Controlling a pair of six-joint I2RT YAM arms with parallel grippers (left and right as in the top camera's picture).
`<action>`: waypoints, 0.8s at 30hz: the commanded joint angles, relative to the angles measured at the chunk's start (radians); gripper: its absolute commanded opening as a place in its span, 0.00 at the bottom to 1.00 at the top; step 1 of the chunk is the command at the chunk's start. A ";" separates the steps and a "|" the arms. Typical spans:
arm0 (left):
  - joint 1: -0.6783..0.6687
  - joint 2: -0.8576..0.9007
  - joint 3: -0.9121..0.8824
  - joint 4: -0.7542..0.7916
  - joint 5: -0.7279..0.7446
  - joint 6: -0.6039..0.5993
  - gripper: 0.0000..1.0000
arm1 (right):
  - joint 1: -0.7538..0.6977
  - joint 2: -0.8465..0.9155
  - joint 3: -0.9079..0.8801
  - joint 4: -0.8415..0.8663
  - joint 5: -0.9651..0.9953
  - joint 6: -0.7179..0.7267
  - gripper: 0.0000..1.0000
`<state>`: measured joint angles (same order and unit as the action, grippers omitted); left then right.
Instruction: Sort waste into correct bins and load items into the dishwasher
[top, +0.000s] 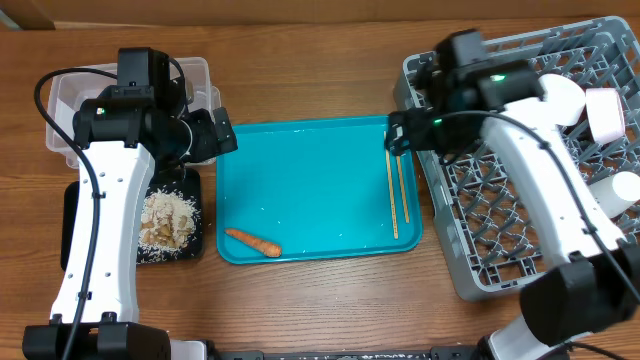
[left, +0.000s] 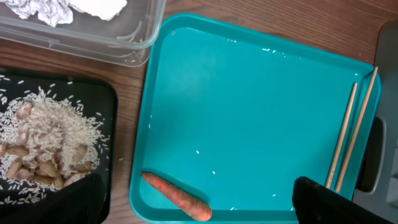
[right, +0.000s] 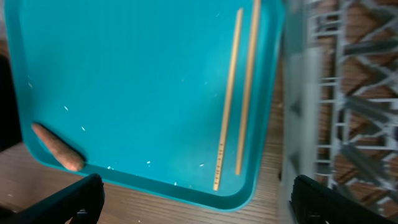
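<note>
An orange carrot piece (top: 253, 242) lies at the front left of the teal tray (top: 300, 150); it also shows in the left wrist view (left: 177, 196) and the right wrist view (right: 57, 147). Two wooden chopsticks (top: 397, 195) lie along the tray's right side, also in the wrist views (left: 351, 134) (right: 239, 93). My left gripper (left: 199, 199) is open and empty above the tray's left edge. My right gripper (right: 193, 196) is open and empty above the tray's right corner. The black tray (top: 195, 215) holds beige food scraps (top: 167, 222). The clear tub (top: 200, 75) holds crumpled white tissue (left: 43, 9). The grey rack (top: 500, 230) holds white dishes (top: 605, 115).
Loose rice grains dot the teal tray (left: 214, 172). The rack's wall (right: 298, 112) stands right next to the tray's right rim. Bare wooden table (top: 330, 300) lies in front of the tray.
</note>
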<state>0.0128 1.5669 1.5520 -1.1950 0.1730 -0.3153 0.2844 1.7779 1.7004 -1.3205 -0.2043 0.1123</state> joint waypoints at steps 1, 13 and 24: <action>-0.007 -0.001 0.006 -0.008 0.008 0.000 0.98 | 0.056 0.064 0.000 0.002 0.047 0.063 0.98; -0.007 -0.001 0.006 -0.009 0.005 0.001 0.98 | 0.126 0.300 0.000 0.018 0.051 0.134 0.93; -0.007 -0.001 0.006 -0.009 0.000 0.001 0.99 | 0.126 0.407 0.000 0.031 0.074 0.163 0.87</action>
<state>0.0128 1.5669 1.5520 -1.2045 0.1726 -0.3153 0.4126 2.1738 1.7004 -1.2942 -0.1478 0.2581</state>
